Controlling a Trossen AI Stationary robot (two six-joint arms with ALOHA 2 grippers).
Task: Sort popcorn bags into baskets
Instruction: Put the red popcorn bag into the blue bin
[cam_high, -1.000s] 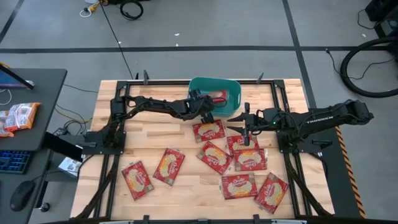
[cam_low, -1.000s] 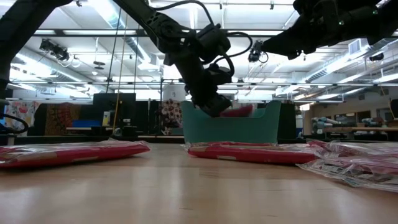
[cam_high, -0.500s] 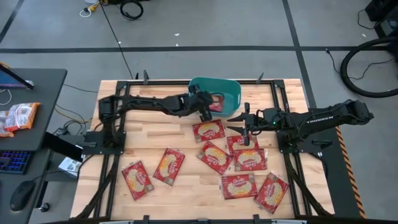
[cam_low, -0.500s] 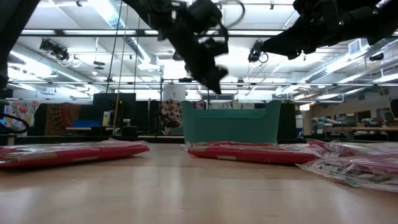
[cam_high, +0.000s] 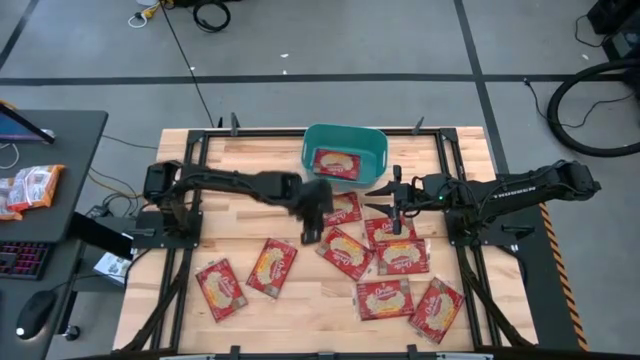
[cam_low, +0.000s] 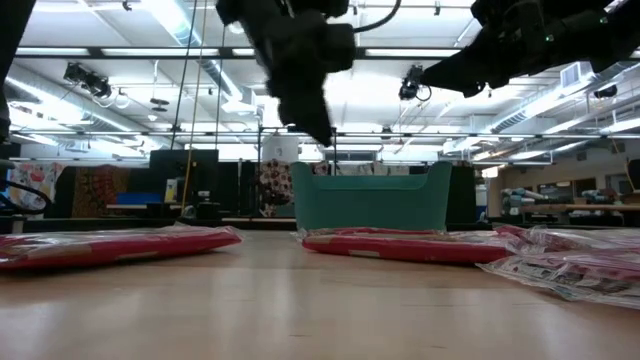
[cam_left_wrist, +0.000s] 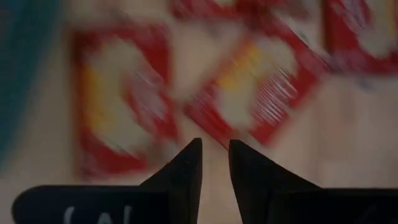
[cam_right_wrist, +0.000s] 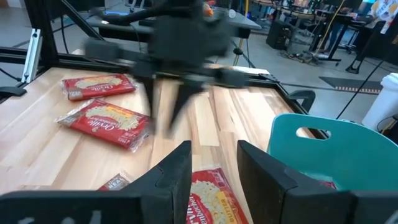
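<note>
table: pale butcher-block wooden tabletop (cam_high: 250, 215) in a black frame, holds everything
basket: teal plastic rectangular tub with rounded corners (cam_high: 378, 152) at the far edge, middle of the table; one flat red popcorn packet with cream-yellow centre (cam_high: 336, 162) lies inside it
loose bags: eight red packets on the wood; one just in front of the tub (cam_high: 345, 207), one tilted near table centre (cam_high: 345, 252), two more to its right in a touching, partly overlapping cluster, two at the near right, and two lying apart at the near left (cam_high: 272, 266) and (cam_high: 219, 288)
left arm: dark arm reaching across from the left, left gripper (cam_high: 310, 228) over the wood just beside the centre packets
left jaws: nearly closed, thin gap between the tips, nothing between them (cam_left_wrist: 214, 163); wrist view looks down on blurred red packets
right arm: waiting over the right cluster, right gripper (cam_high: 381, 199) pointing toward table centre
right jaws: parted, empty (cam_right_wrist: 213, 163)
step: one bag binned, left gripper still moving toward the near side for the next pick; not yet touching any
next move calls for: spread the fingers, line up across the packet's edge, come down flat to the wood, pinch, lift clear of neighbours, carry over the tub rim and let go
watch: packets lie flat and slick, so an edge grip looks easiest to lose
</note>
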